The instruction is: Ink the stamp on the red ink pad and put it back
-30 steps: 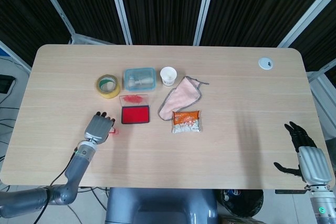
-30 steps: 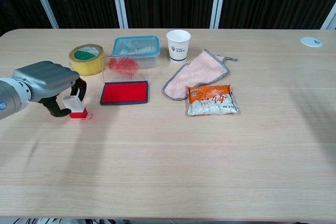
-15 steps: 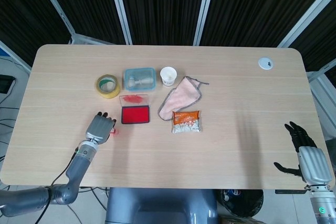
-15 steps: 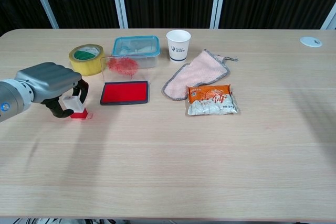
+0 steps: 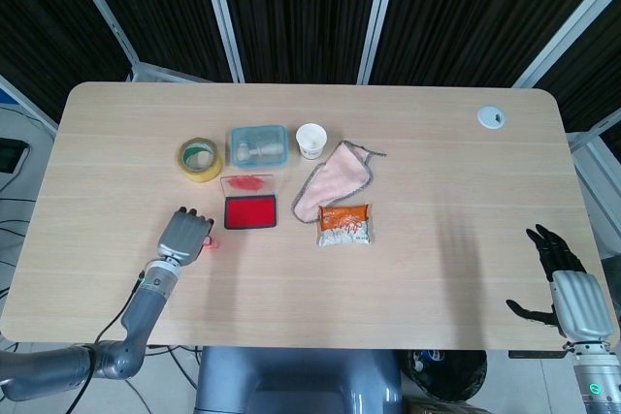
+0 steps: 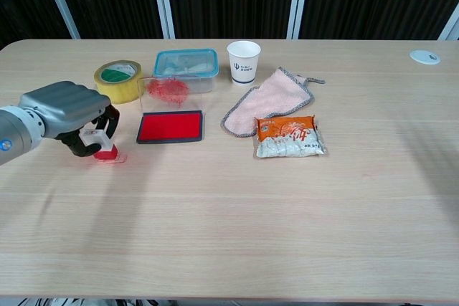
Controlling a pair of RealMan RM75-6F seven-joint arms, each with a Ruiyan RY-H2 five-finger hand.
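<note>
The table [image 6: 237, 234] is shown from above and from the front, with the red ink pad [image 6: 171, 126] taken as the landmark. The pink cloth [image 6: 267, 98] is laid to the right of the pad, and the snack packet [image 6: 290, 137] is placed right of the pad, just in front of the cloth. The left hand [image 6: 68, 114] is seen to the left of the pad, its fingers curled around the stamp [image 6: 100, 147]; the stamp is gripped and tilted, its red base at the table surface left of the pad. The lidded plastic box [image 6: 186, 66] is set behind the pad, with the pad's clear lid [image 6: 166, 92], smeared red, lying between them. The yellow tape roll [image 6: 118, 80] is found behind and left of the pad, the paper cup [image 6: 244, 61] behind and right. The right hand [image 5: 561, 278] is held far right of the pad, over the table's front right corner, fingers spread and holding nothing.
</note>
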